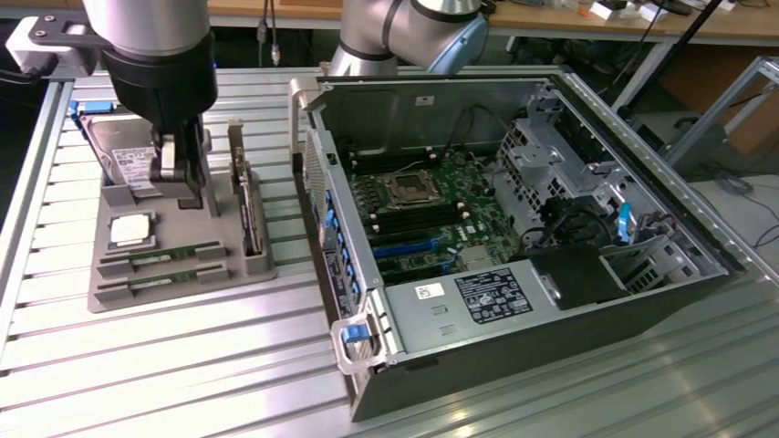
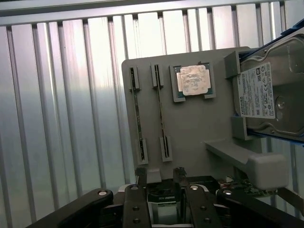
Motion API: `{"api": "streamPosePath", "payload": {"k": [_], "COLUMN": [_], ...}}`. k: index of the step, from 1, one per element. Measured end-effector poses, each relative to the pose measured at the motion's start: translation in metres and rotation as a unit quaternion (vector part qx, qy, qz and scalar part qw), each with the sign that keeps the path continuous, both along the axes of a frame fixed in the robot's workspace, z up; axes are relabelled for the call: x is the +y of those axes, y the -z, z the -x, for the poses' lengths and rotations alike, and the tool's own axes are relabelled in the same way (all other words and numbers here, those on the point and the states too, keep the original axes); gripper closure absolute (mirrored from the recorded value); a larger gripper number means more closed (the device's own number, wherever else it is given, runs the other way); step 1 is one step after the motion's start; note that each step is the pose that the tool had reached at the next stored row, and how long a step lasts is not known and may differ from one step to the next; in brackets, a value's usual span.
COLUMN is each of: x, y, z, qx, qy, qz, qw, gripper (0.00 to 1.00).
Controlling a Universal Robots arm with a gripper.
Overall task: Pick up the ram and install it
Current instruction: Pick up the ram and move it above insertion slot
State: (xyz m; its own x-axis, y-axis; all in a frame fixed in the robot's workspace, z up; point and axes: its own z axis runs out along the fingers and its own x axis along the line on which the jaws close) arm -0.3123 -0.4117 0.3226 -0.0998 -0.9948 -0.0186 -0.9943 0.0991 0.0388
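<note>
Two ram sticks stand on edge in slots of a grey tray: one ram stick and a second ram stick at the tray's near end. The wrist view shows them as thin strips, one ram stick beside the other ram stick. My gripper hangs over the tray's middle, beyond the sticks and close to the hard drive. In the wrist view the gripper is open, with nothing between its fingers.
The tray also holds a silver processor chip, a hard drive and an upright card. To the exterior view's right lies an open computer case with its motherboard exposed. Everything rests on a ribbed metal table.
</note>
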Motion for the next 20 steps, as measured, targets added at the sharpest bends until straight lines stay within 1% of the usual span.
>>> {"api": "streamPosePath", "payload": {"k": [5, 12, 14, 16, 18, 20], "x": [-0.0013, -0.0080, -0.0087, -0.0087, -0.0087, -0.0087], "y": [0.0009, 0.0022, 0.0028, 0.0031, 0.0033, 0.0035], "z": [0.0000, 0.0017, 0.0017, 0.0017, 0.0017, 0.0017], "qx": [-0.0001, 0.0000, 0.0001, 0.0000, 0.0000, 0.0000], "qy": [0.000, -0.001, -0.001, -0.010, -0.030, -0.044], "qz": [0.0000, 0.0000, 0.0000, 0.0001, 0.0002, 0.0002], "qw": [1.0000, 1.0000, 1.0000, 1.0000, 0.9996, 0.9990], "gripper": [0.64, 0.64, 0.64, 0.64, 0.64, 0.64]}}
